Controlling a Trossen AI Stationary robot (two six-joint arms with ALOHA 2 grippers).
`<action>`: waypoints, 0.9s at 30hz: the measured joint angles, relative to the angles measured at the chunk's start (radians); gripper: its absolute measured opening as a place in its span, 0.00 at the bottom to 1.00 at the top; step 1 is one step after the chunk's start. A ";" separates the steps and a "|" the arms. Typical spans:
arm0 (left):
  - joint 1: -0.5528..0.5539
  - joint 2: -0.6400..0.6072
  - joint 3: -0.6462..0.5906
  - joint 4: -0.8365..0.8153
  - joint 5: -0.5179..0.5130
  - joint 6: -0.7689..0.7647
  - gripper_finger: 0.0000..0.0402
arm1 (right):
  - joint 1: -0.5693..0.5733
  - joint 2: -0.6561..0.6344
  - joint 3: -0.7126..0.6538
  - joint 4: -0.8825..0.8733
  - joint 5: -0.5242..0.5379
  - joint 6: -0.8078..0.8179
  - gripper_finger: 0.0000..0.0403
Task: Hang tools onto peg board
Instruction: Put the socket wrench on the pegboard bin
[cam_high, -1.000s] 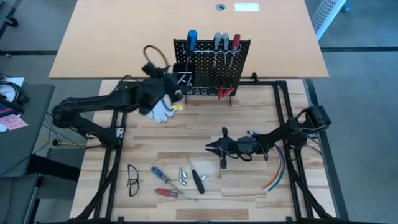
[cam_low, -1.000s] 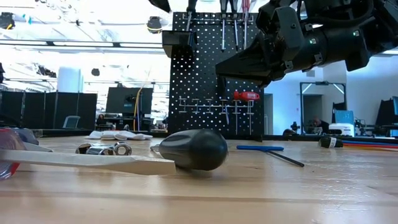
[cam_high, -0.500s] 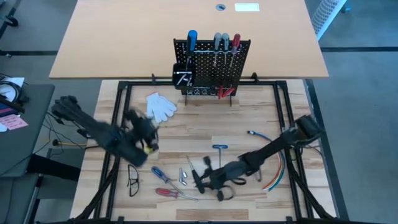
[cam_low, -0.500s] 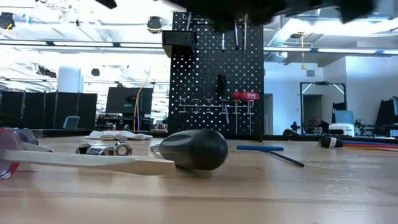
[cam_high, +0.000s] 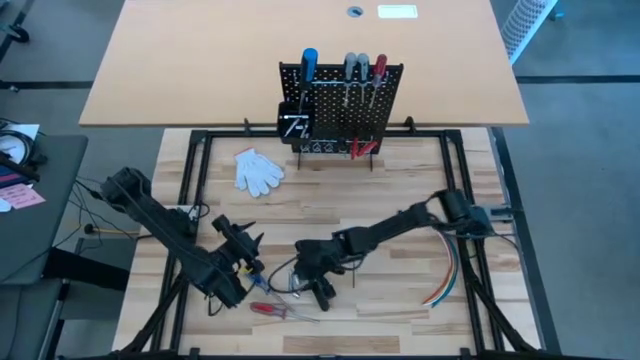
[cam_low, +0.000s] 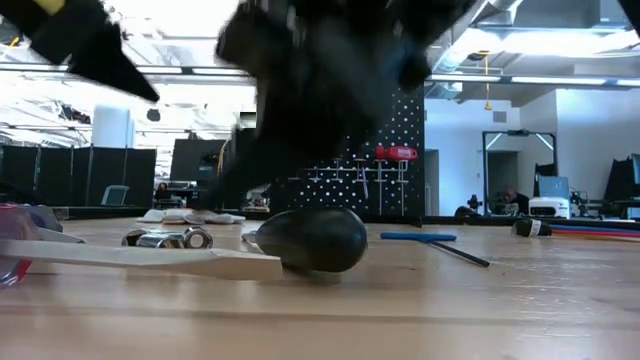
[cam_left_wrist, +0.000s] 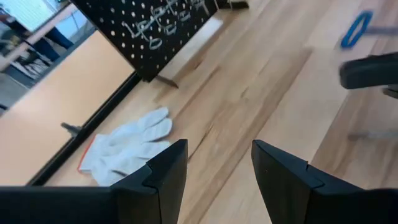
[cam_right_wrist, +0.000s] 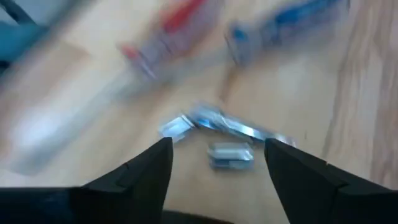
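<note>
At the near edge of the surface (cam_high: 400, 200): both arms over the loose tools.
Left end effector (cam_high: 243, 252) hovers part-open, empty; right end effector (cam_high: 318, 285), now wide, sits above the silver bits (cam_right_wrist: 217, 134), having left the T-handle key. Next: descend, grip, carry to the peg board (cam_high: 340, 105).

Peg board (cam_high: 345, 105): black perforated panel, upright at the table's far edge, black bin attached on its left side; blue, grey and red-handled screwdrivers (cam_high: 345, 70) hang along its top; red-handled pliers (cam_high: 361, 148) at its foot. On the near table: red screwdriver (cam_high: 268, 310), black-handled screwdriver (cam_low: 310, 240) lying flat, silver bits (cam_right_wrist: 230, 152) clustered, blue T-handle key (cam_low: 420, 238) lying flat.
</note>
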 joint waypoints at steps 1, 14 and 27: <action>-0.001 0.018 -0.003 0.001 0.003 -0.001 0.43 | -0.003 0.020 -0.001 0.002 0.000 -0.014 0.67; -0.001 0.074 -0.003 0.025 -0.019 -0.013 0.43 | -0.019 0.061 0.002 0.057 0.006 -0.022 0.63; 0.004 0.074 -0.003 0.076 -0.042 -0.009 0.43 | -0.038 0.060 -0.002 0.106 0.009 -0.014 0.23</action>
